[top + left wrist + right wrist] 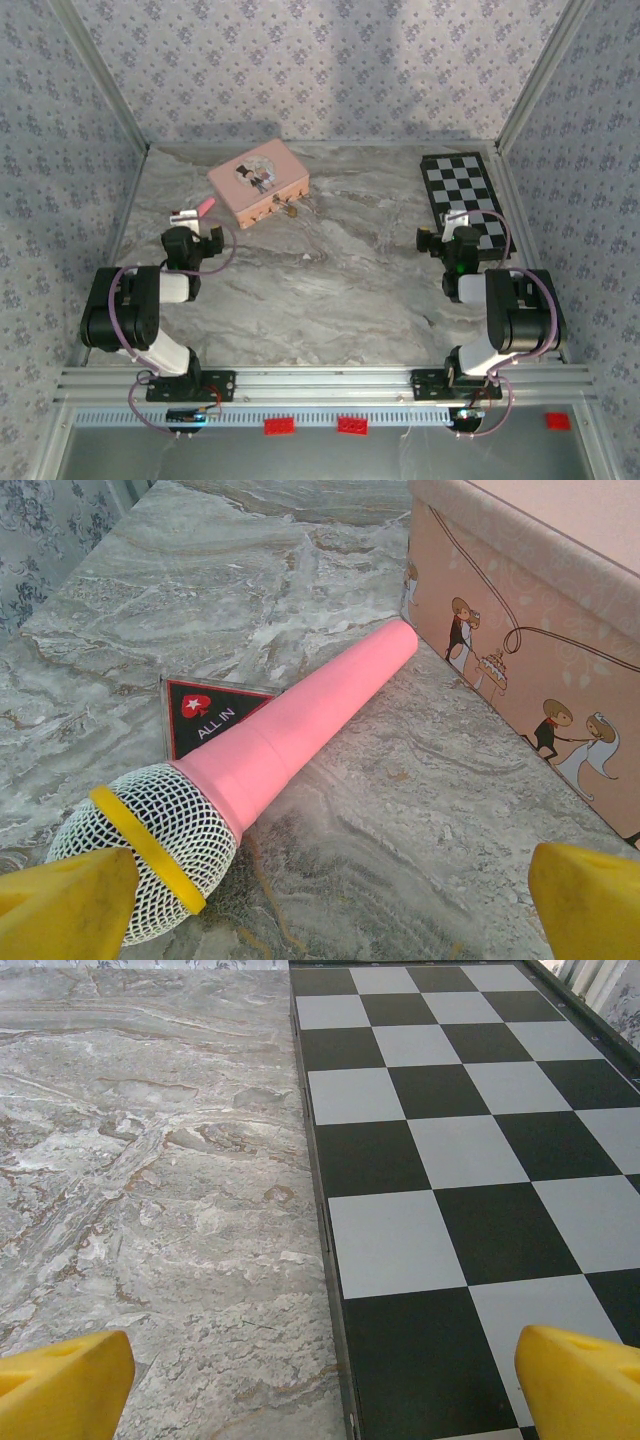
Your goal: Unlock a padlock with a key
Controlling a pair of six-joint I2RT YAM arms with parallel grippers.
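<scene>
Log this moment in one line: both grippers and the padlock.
left gripper: open, near pink toy microphone | right gripper: open, over chessboard edge | padlock: beside pink box, ungripped

left hand (325,900) spread wide | right hand (322,1380) spread wide | both empty

The only legible writing was "ALL IN", in white capitals slanting upward on a small black triangular card (205,720). The card lay flat on the worktop (200,580), partly covered by the pink microphone (300,730) just behind its mesh head. Above those words on the same card sat a round red emblem with a white star. The pink box (520,600) beside the microphone's handle end carried cartoon bride-and-groom drawings, any lettering there too small to tell.
</scene>
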